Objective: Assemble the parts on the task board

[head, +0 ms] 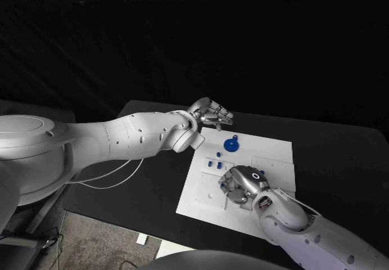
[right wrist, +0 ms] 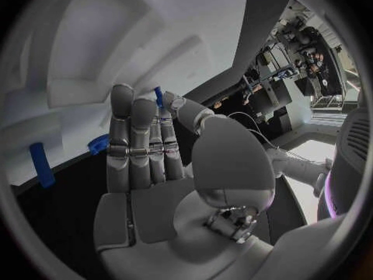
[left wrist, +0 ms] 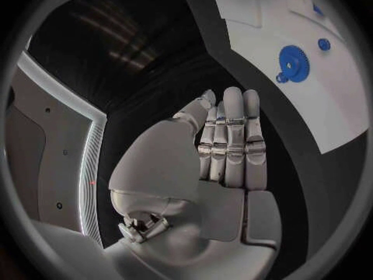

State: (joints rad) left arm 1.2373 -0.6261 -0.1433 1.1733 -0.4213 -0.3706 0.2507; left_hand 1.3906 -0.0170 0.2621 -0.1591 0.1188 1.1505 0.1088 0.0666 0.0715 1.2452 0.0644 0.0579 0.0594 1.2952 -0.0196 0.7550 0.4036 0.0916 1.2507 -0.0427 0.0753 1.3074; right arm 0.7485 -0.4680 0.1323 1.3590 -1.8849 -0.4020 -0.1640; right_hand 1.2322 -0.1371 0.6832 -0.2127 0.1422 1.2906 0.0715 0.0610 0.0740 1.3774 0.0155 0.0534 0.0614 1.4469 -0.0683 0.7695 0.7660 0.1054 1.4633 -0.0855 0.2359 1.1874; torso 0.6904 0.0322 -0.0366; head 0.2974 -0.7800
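White flat task board (head: 271, 152) sits mid-table on the black table (head: 340, 157), skewed to its edges. One blue toothed gear (head: 232, 145) is seated near the board's far end, probably already placed; two short blue pegs (head: 215, 164) stand just beside the right hand (head: 240, 184). That hand hovers over the board's middle, pinching a thin blue pin (right wrist: 158, 97), likely for insertion. Left hand (head: 211, 114) parked off the far corner, fingers curled, holding nothing.

Can't make out any writing, numbers or logos anywhere (not on the white board (head: 275, 154) or the arms either).
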